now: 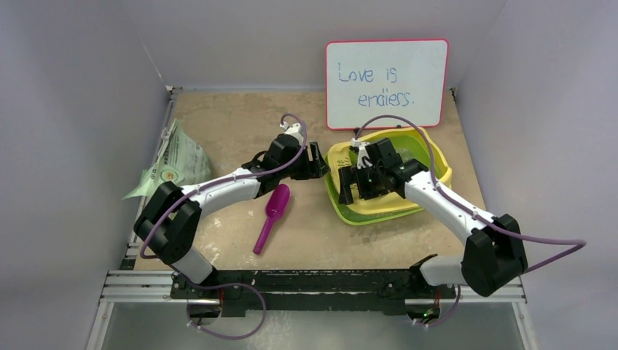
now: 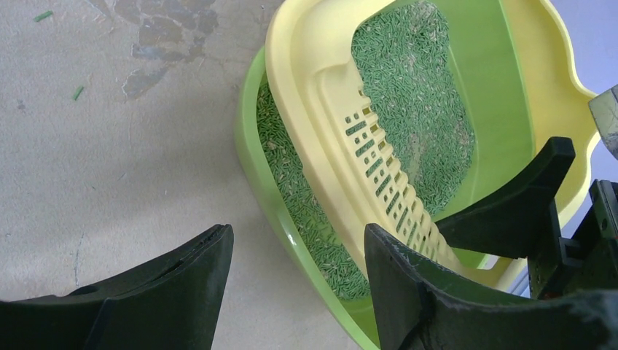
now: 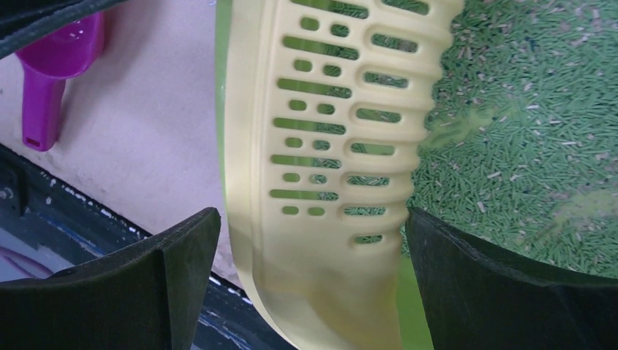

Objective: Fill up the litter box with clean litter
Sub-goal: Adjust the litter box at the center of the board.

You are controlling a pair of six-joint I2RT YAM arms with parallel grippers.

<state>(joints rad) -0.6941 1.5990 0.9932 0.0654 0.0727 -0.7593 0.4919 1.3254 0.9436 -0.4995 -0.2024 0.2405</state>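
Table (image 1: 240, 124), with the litter box (image 1: 382, 207) right of centre, just in front of the white board (image 1: 386, 84). Its yellow tray sits tilted in a green base (image 2: 251, 146), so granules show on both sides of the grille (image 3: 328, 124). The clean litter (image 2: 423, 102) covers the floor, suggesting filling is largely done. Right gripper (image 3: 313, 226), jaws wide apart and holding nothing, straddles the grille end, probably to seat the tray. Left gripper (image 2: 297, 232), likewise open and empty, waits just beside the box's left rim. Bag (image 1: 178, 160) and scoop (image 1: 271, 215) lie aside.
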